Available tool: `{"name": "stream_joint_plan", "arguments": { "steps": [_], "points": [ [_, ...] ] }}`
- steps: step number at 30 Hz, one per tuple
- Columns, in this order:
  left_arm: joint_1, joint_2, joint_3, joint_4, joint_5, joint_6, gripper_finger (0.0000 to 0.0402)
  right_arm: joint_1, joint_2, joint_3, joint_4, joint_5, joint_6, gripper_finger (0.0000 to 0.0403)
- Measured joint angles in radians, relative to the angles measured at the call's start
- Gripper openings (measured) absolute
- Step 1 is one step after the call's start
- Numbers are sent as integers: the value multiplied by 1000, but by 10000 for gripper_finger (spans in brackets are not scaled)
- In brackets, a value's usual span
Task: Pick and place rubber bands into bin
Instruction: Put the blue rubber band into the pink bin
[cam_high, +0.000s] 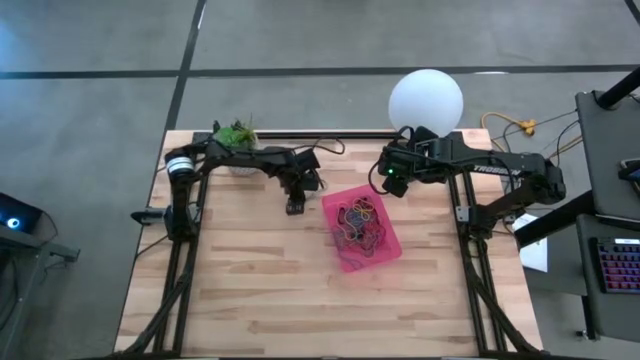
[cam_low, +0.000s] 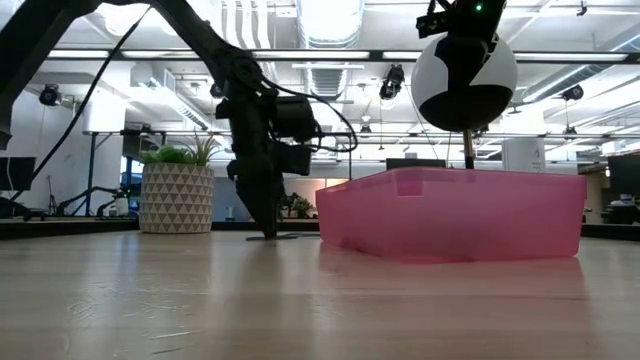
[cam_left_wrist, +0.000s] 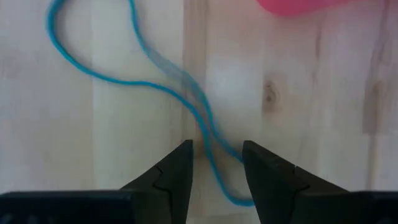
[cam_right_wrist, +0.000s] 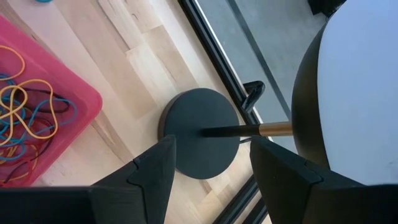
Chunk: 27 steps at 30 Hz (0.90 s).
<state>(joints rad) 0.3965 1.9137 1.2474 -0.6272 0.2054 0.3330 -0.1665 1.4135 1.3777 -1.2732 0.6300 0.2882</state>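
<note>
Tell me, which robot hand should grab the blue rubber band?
Probably the left hand: its open fingers straddle the thin blue rubber band on the table. The right hand hangs open over a lamp's round black base.

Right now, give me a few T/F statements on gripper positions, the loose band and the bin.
1. The left gripper is down at the table with a blue rubber band lying between its open fingers. True.
2. The blue rubber band is already inside the bin. False: it lies on the bare wood beside the bin, outside it.
3. The bin is empty. False: it holds a tangle of rubber bands in orange, blue and darker colours.
4. The right gripper is open and holds nothing, near the lamp base. True.
5. The right gripper is reaching into the bin. False: it sits behind the bin's far corner, toward the white globe lamp.
</note>
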Motion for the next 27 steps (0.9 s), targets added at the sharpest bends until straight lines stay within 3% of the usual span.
{"name": "stream_joint_plan", "arguments": {
  "steps": [11, 21, 27],
  "points": [
    [-15, -8, -108, 151, -11, -40, 118, 0, 0, 0, 1, 0, -1, 194],
    [-98, -5, -248, 313, -111, -44, 10, 0, 0, 0, 1, 0, 0, 194],
    [-123, -29, -261, 298, -79, -100, 1, 0, 0, 0, 5, 0, 0, 194]
  ]
}}
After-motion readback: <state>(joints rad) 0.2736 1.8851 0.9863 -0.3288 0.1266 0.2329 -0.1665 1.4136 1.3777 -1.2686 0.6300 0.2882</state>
